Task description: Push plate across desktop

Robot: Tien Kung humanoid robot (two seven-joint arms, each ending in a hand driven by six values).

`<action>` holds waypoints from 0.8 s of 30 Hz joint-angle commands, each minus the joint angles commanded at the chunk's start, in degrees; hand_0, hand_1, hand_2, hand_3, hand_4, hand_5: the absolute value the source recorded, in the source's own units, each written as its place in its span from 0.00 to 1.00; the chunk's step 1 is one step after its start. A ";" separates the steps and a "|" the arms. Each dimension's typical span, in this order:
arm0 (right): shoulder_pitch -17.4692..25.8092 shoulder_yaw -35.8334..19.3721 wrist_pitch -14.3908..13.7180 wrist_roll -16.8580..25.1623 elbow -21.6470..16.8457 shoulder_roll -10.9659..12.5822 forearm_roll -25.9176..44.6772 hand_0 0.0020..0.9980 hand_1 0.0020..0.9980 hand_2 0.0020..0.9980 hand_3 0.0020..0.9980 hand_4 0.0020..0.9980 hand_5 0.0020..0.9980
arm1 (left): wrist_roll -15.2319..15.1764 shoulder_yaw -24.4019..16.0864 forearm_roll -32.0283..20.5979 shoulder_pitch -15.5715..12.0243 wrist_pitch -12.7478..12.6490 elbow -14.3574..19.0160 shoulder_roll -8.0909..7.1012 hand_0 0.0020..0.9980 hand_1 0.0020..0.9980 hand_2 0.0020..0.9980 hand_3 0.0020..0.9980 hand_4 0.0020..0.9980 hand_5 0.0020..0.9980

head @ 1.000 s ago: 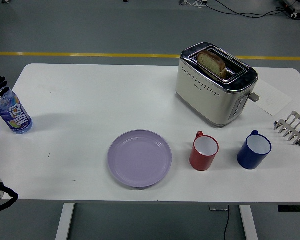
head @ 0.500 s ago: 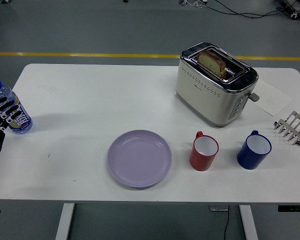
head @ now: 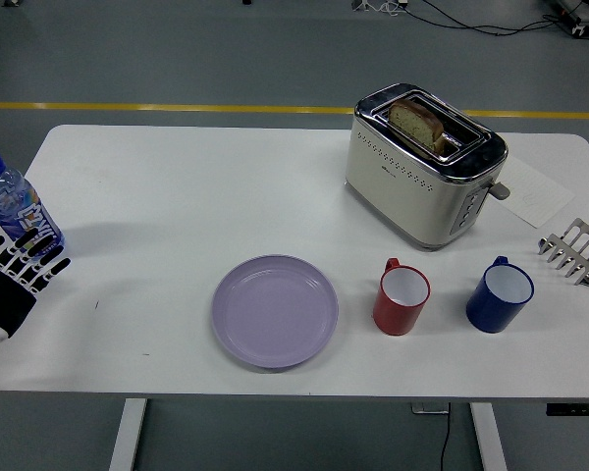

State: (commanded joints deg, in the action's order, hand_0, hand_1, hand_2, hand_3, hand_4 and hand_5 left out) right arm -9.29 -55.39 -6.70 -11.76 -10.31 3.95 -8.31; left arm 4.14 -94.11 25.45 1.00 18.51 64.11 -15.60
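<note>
Plate [head: 275, 311]: lilac, lower centre, untouched.
Left hand [head: 15, 280]: lower left, fingers spread, empty.
Advice: contact the rim low; push steadily, clear of red mug [head: 401, 297].

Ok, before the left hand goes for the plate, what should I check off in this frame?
1. Plate flat on the table, fully in view: ok.
2. Left hand empty, fingers spread: ok.
3. Hand touching the plate: not ok, it is well to the plate's left.
4. Water bottle clear of the hand: not ok, it stands right behind the fingers.
5. Room to the plate's right: not ok, the red mug stands close by.
6. Right hand's whereabouts: cannot tell, out of view.
</note>
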 joint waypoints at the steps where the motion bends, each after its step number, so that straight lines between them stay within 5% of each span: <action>1: -0.02 -0.15 -0.04 -0.01 0.00 0.00 -0.18 0.64 0.65 0.70 0.61 0.43 0.26 | -0.22 -0.10 -0.08 0.12 0.09 0.02 0.21 0.60 0.68 0.67 0.64 0.44 1.00; 24: -0.45 -0.60 0.02 0.34 0.00 0.05 -1.12 0.64 0.65 0.70 0.61 0.43 0.25 | -0.81 -3.72 1.45 3.34 0.35 -0.73 7.05 0.62 0.68 0.68 0.65 0.47 1.00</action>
State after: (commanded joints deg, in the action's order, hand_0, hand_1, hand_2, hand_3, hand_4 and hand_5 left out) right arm -9.74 -55.98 -6.68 -11.42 -10.31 3.99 -9.43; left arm 3.33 -97.83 26.90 4.34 18.86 63.38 -8.55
